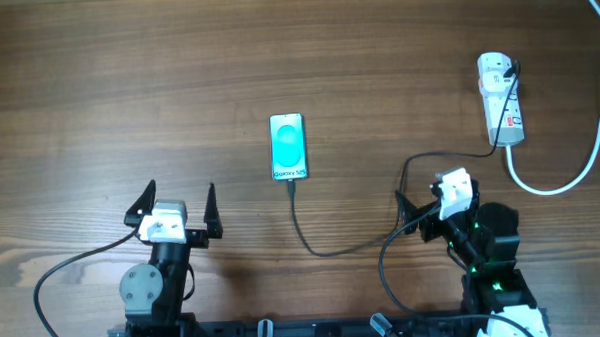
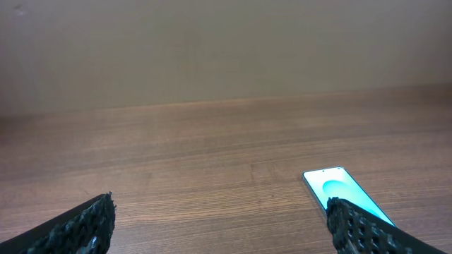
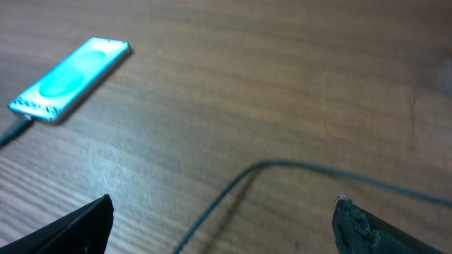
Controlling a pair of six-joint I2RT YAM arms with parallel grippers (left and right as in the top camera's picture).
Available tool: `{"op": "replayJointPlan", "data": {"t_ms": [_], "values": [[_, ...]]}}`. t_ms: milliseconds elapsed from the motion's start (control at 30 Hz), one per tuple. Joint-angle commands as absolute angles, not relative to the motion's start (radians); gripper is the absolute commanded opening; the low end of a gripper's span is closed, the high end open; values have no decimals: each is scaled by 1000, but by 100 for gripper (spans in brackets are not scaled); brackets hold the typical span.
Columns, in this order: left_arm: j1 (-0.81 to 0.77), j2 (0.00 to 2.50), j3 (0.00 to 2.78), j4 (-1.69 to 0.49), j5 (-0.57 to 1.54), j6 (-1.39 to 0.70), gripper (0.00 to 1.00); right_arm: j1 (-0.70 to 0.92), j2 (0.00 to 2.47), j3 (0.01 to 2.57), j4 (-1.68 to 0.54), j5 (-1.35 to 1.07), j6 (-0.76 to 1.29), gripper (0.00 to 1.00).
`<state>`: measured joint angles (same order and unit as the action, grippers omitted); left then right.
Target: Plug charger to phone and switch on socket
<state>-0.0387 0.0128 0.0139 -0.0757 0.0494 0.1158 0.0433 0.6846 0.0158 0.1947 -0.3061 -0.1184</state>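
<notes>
The phone point(image 1: 288, 146) lies flat mid-table with its turquoise screen lit; it also shows in the left wrist view point(image 2: 337, 190) and the right wrist view point(image 3: 70, 77). The thin black charger cable point(image 1: 313, 243) runs from the phone's near short end, loops towards the front, then goes up to the white socket strip point(image 1: 501, 106) at the far right. The plug tip sits at the phone's edge. My left gripper point(image 1: 178, 208) is open and empty, left of the phone. My right gripper point(image 1: 417, 194) is open and empty over the cable point(image 3: 282, 166).
A thick white cord point(image 1: 566, 184) curves from the socket strip to the table's far right corner. The wooden table point(image 1: 127, 84) is bare wood to the left and behind the phone.
</notes>
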Motion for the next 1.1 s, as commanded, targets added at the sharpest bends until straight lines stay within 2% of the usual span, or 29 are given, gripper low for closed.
{"op": "replayJointPlan", "data": {"t_ms": [0, 200, 800, 1067], "values": [[-42, 3, 6, -76, 43, 127, 100, 45, 631, 5, 162, -285, -128, 100], [-42, 3, 6, -76, 43, 127, 100, 45, 470, 5, 16, -236, -126, 100], [-42, 3, 6, -76, 43, 127, 100, 45, 6, 6, 2, -150, -128, 100], [-42, 3, 6, -76, 43, 127, 100, 44, 3, 6, -4, -59, -72, 100]]}}
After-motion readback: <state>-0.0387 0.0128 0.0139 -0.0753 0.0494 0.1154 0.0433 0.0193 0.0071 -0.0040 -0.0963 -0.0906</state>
